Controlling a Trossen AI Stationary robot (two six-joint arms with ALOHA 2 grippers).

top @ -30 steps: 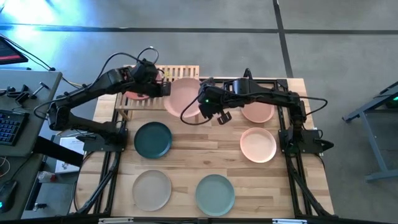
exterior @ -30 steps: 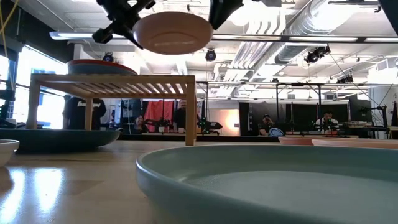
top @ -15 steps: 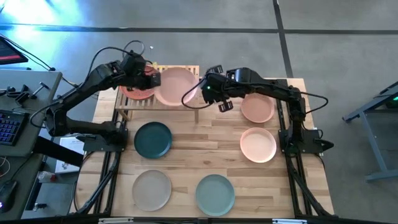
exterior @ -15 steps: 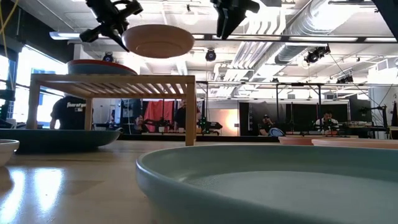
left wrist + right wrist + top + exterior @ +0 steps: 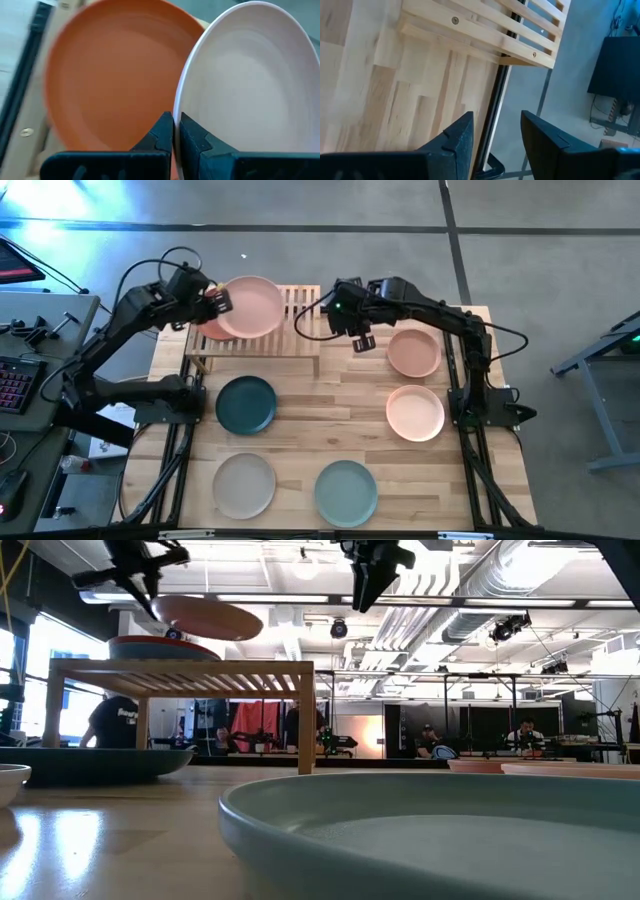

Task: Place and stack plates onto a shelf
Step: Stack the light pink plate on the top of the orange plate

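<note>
The left tool [image 5: 214, 302] was clamped on a peach-pink plate [image 5: 249, 306], above the terracotta plate [image 5: 207, 327] on the shelf [image 5: 303, 301]. It needed lowering there. The right tool [image 5: 356, 338] hung apart, empty.

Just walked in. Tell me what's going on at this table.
The left gripper is shut on the rim of a peach-pink plate, holding it in the air over the wooden shelf, just above the terracotta plate that sits on the shelf. The right gripper is open and empty, up by the shelf's other end. Five more plates lie on the table, not yet stacked.
</note>
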